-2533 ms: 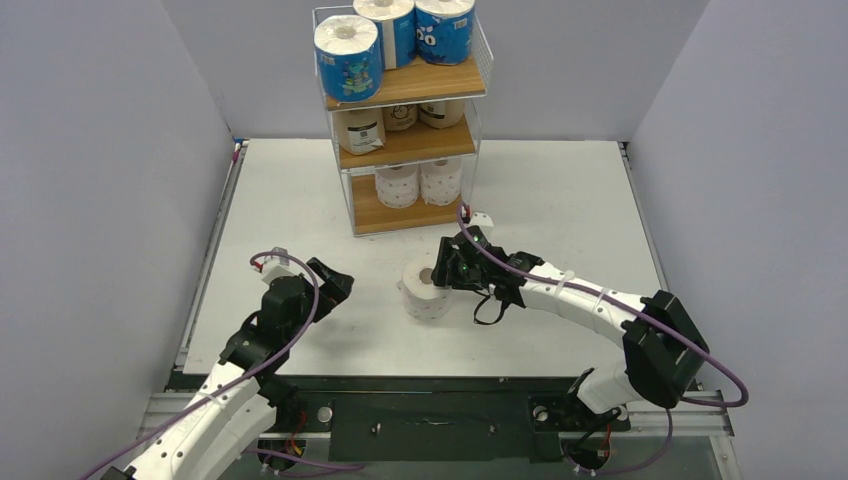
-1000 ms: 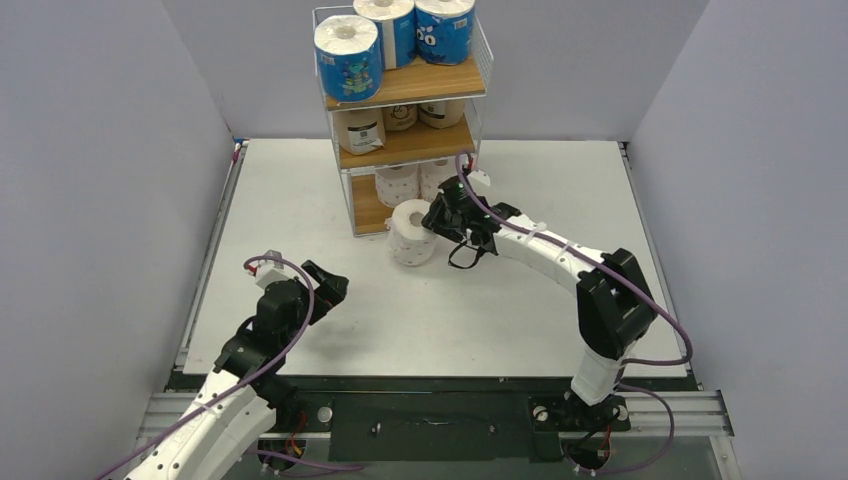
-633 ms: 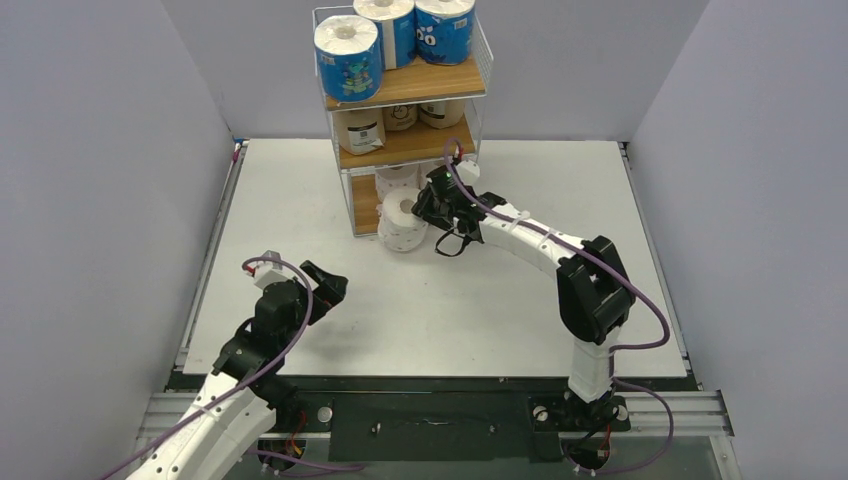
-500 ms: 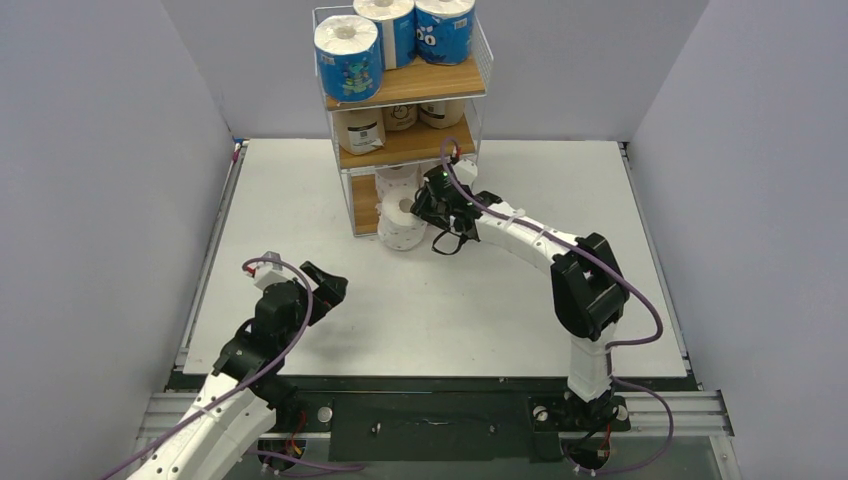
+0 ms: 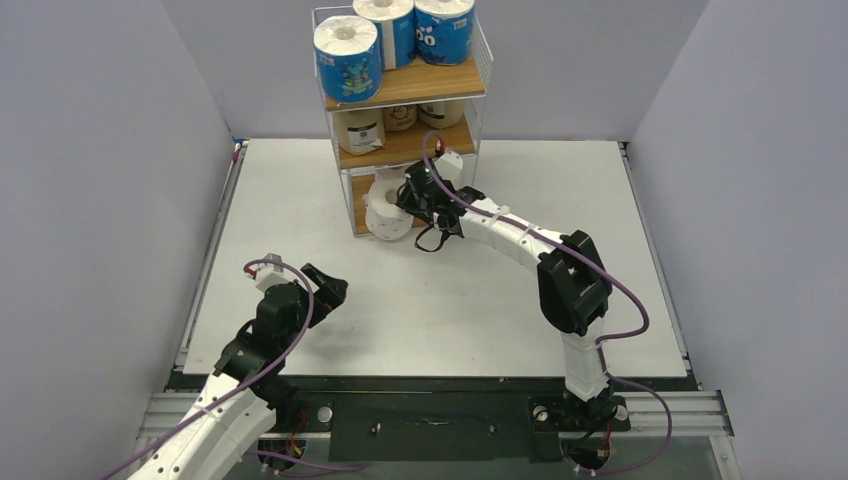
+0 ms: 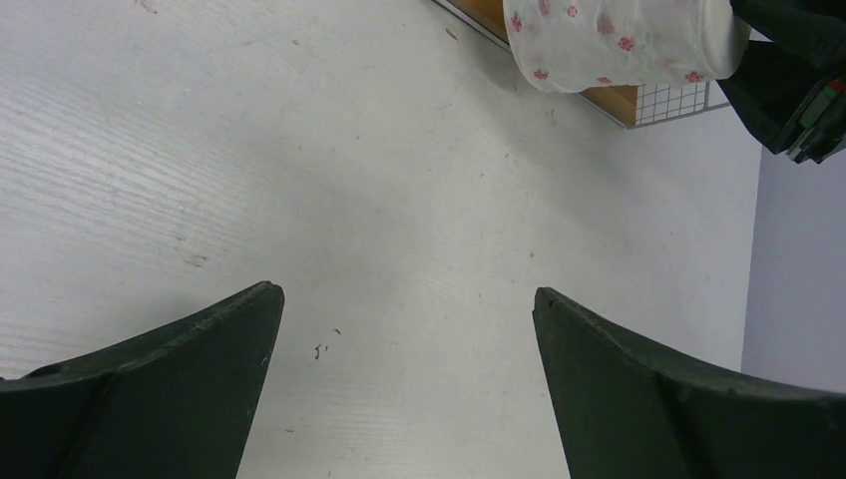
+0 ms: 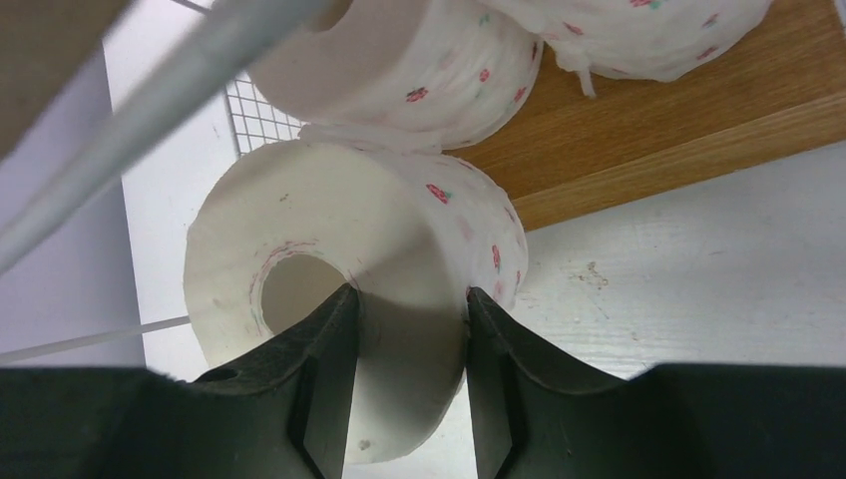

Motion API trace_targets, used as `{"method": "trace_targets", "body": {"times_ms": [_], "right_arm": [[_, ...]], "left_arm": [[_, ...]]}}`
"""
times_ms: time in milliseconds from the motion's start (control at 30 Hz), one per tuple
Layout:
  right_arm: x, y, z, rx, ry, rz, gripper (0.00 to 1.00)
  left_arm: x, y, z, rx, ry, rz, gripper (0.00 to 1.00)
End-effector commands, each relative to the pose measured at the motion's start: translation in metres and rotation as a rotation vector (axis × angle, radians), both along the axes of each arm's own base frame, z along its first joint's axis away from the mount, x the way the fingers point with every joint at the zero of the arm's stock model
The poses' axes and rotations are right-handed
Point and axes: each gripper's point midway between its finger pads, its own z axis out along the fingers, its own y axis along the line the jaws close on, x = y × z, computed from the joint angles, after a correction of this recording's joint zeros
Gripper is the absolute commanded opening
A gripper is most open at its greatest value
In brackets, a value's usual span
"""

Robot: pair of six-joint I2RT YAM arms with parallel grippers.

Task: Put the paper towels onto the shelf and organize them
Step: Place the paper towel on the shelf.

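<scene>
The white roll point(image 7: 399, 230) is pinched through its wall by the right pincer point(image 7: 407, 299) — one finger inside the core, one outside, jaws partly closed — at the 6 o'clock edge of the shelf's point(image 5: 408, 146) bottom tier, at 12 o'clock on the worktop point(image 5: 300, 200). The left pincer point(image 6: 404, 299) is spread wide and empty. If the roll is pushed deeper, the neighbouring rolls point(image 7: 419, 60) may be shoved or the wire frame point(image 7: 200, 70) snagged.

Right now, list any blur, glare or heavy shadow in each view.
Top external: evenly lit, sharp, no glare. Right wrist: the shelf wire frame is a close, blurred streak; the right claw shades the white patterned roll it pinches. Left wrist: table sharp, no glare.
</scene>
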Motion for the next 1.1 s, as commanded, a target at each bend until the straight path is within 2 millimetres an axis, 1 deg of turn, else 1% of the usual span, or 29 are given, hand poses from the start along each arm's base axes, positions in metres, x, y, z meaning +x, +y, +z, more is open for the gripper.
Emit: {"method": "trace_targets", "body": {"times_ms": [0, 533, 867, 1067], "right_arm": [[0.013, 0.017, 0.033, 0.062, -0.080, -0.005, 0.26], [0.014, 0.028, 0.013, 0.060, -0.039, 0.008, 0.26], [0.008, 0.027, -0.002, 0.039, -0.011, 0.018, 0.26], [0.001, 0.024, -0.011, 0.025, 0.004, 0.015, 0.26]], "left_arm": [[0.002, 0.002, 0.006, -0.010, -0.023, 0.011, 0.96], [0.001, 0.002, 0.003, -0.012, -0.014, 0.012, 0.96], [0.000, 0.000, 0.000, -0.016, -0.006, 0.007, 0.96], [-0.001, 0.001, -0.001, -0.017, -0.003, 0.008, 0.96]]}}
